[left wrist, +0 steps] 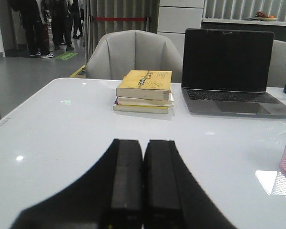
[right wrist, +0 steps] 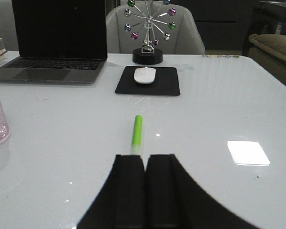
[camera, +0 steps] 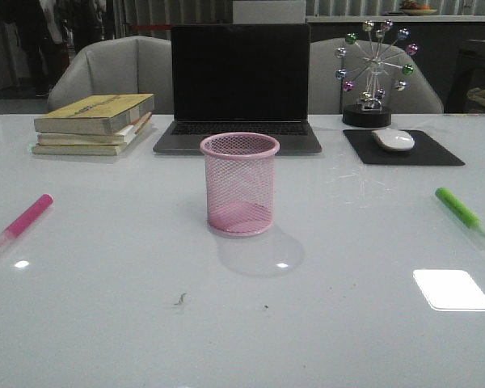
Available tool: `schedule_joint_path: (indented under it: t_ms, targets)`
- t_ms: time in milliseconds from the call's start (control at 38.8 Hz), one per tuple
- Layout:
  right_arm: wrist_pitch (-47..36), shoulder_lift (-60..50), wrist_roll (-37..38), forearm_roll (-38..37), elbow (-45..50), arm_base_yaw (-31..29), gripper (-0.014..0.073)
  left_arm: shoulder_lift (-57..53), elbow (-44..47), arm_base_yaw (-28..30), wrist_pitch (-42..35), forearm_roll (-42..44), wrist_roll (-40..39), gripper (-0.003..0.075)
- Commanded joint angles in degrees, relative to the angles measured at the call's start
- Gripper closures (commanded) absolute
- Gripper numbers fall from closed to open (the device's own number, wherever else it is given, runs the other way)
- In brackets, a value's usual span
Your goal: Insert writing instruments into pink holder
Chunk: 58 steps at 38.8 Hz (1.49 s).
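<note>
The pink holder (camera: 239,194) stands upright and empty near the middle of the white worktop (camera: 145,323), with bare surface all around it. Two markers lie flat, well apart from it: the pink marker (camera: 20,224) near the left edge and the green marker (camera: 462,213) near the right edge, each with its pale cap toward the robot. The near half of the worktop is bare except for a few dark specks and light reflections.

Along the far side sit one laptop (camera: 238,89) with its dark screen open, one stack of three books (camera: 93,124) to its left, one black mouse pad (camera: 402,148) carrying one white mouse (camera: 394,140) to its right, and one ferris-wheel ornament (camera: 374,77) just behind the pad.

The front view shows no arm at all. Only the wrist views show the claws: the left claw (left wrist: 142,191) has its fingers pressed together with nothing between them, above bare worktop, and the holder's wall shows at that picture's edge. The right claw (right wrist: 145,191) is likewise pressed together and empty, with the green marker lying just ahead of its tips, in line with them. The pink marker is not seen in either wrist view.
</note>
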Motion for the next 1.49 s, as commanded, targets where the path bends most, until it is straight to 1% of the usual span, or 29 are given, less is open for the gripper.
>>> schedule_joint_path:
  t_ms: [0, 721, 876, 979, 1031, 1108, 1159, 1211, 1288, 1391, 1469]
  targets:
    - [-4.7, -1.1, -0.4, 0.1, 0.0, -0.4, 0.0563, -1.2, 0.3, -0.4, -5.4, 0.1, -0.3, 0.0627]
    - [-5.2, -1.1, -0.4, 0.1, 0.0, -0.4, 0.0563, -1.2, 0.3, -0.4, -6.7, 0.1, -0.3, 0.0627]
    - [-6.7, -1.1, -0.4, 3.2, 0.0, -0.3, 0.0563, -1.2, 0.3, -0.4, -6.9, 0.1, -0.3, 0.0627]
    - [-7.1, -1.1, -0.4, 3.6, 0.0, -0.3, 0.0563, -1.2, 0.3, -0.4, -7.0, 0.1, -0.3, 0.0627]
    - [-7.8, -1.1, -0.4, 3.6, 0.0, -0.3, 0.0563, -1.2, 0.3, -0.4, -7.2, -1.3, -0.3, 0.0627]
    - [-11.6, -1.1, -0.4, 3.8, 0.0, -0.3, 0.0563, -1.2, 0.3, -0.4, -7.5, -6.0, -0.3, 0.0627]
    - [-14.1, -1.1, 0.0, 5.6, 0.0, -0.3, 0.0563, -1.2, 0.3, -0.4, -7.7, -8.0, -0.3, 0.0627]
    - [-16.8, -1.1, 1.1, 8.9, 0.0, -0.2, 0.0563, -1.2, 0.1, -0.4, -8.0, -8.2, -0.3, 0.0627]
    - [-19.6, -1.1, 1.6, 11.5, -0.7, -0.2, 0.0563, -1.2, -0.7, -0.4, -8.5, -8.2, -0.3, 0.0627]
    - [-18.5, -1.1, 1.5, 10.2, -3.6, -0.2, 0.0563, -1.2, -2.9, -0.4, -11.9, -7.3, -0.3, 0.0627]
    - [-15.8, -1.1, 1.5, 6.6, -6.6, -0.2, 0.0563, -1.2, -5.9, -0.4, -13.3, -3.1, -0.3, 0.0627]
